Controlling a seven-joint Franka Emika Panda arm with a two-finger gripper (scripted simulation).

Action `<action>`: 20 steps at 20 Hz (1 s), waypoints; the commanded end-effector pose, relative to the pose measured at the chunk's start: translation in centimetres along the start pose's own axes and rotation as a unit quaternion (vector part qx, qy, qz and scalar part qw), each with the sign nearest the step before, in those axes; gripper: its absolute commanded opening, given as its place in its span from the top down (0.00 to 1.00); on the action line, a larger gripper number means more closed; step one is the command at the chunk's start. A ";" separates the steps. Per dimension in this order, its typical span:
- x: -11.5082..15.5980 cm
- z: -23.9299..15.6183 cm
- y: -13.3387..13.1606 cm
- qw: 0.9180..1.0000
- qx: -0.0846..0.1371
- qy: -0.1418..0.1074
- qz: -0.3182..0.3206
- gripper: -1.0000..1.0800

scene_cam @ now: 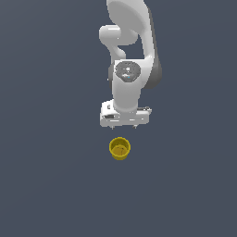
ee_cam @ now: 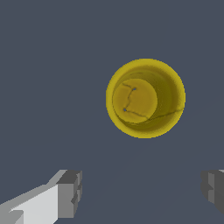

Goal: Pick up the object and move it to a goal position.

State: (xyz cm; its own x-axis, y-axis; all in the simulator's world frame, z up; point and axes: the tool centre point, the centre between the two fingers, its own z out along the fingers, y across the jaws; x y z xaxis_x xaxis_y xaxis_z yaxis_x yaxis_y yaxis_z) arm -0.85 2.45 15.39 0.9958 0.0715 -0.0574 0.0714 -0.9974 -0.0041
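Yellow and hollow, the cup (scene_cam: 120, 148) stands upright with its mouth open on the plain grey-blue floor (scene_cam: 46, 185). You see your white gripper (scene_cam: 124, 126) hanging just above it, apart from it, fingers (ee_cam: 70, 192) spread wide and holding nothing.

You see the yellow cup (scene_cam: 120, 148) (ee_cam: 145, 98) standing upright, mouth open upward, hollow, with thin dark lines across its inner floor. It sits apart from the jaws, outside the gap between them, untouched.
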 end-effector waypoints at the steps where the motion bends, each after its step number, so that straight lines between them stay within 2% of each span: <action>1: 0.0 0.0 0.0 1.000 0.000 0.000 0.000 0.38; 9: 0.7 -0.7 -1.1 1.000 0.002 0.013 -0.004 0.38; 20: 1.8 -0.5 -0.9 1.000 0.004 0.000 0.019 0.38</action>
State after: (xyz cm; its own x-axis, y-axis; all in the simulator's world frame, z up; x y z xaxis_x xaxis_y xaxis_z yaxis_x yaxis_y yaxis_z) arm 0.66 3.48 15.85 0.9977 0.0443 -0.0510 0.0438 -0.9990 -0.0102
